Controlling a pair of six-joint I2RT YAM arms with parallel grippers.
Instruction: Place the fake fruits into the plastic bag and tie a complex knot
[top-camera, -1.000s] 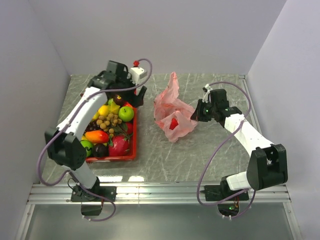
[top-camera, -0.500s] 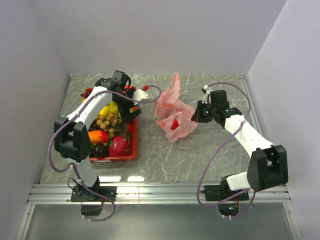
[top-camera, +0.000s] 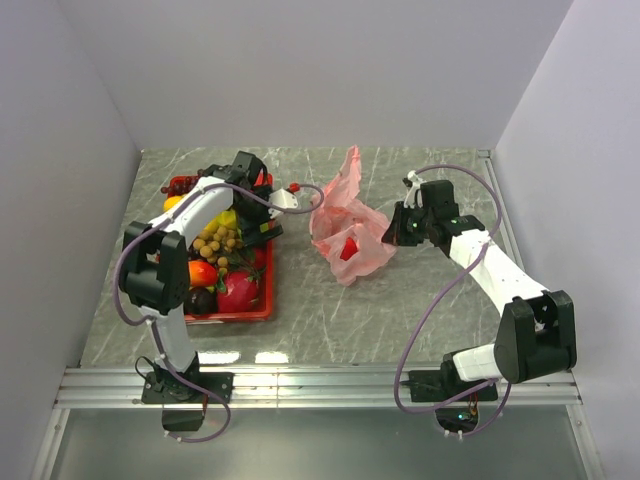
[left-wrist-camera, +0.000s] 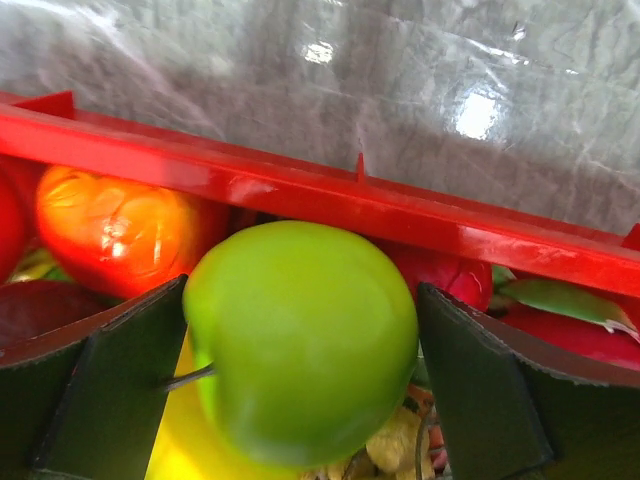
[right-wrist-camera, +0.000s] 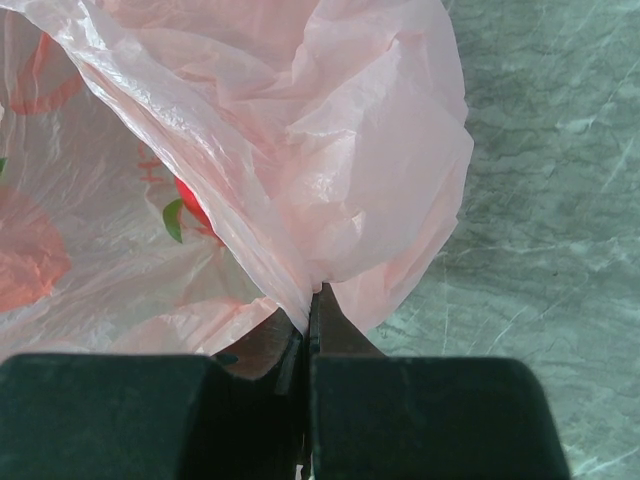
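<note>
The red tray (top-camera: 225, 318) holds several fake fruits (top-camera: 215, 240). My left gripper (top-camera: 268, 228) is down in the tray's right side. In the left wrist view its jaws (left-wrist-camera: 302, 290) stand open on both sides of a green apple (left-wrist-camera: 300, 340), which lies on other fruits by the tray rim (left-wrist-camera: 400, 205). The pink plastic bag (top-camera: 345, 225) lies open on the table with a red fruit (top-camera: 347, 248) inside. My right gripper (top-camera: 397, 228) is shut on the bag's right edge; the wrist view shows film (right-wrist-camera: 330, 150) pinched at the fingertips (right-wrist-camera: 312, 290) and the red fruit (right-wrist-camera: 195, 205) through it.
Grey marble table top (top-camera: 420, 310) with walls at the left, back and right. The tray sits at the left, the bag in the middle. A dragon fruit (top-camera: 238, 292) and a mango (top-camera: 200, 272) lie at the tray's near end.
My left arm has swung over the tray and its gripper has come down around the green apple, which the gripper now hides from above. The right arm and the bag have not moved.
</note>
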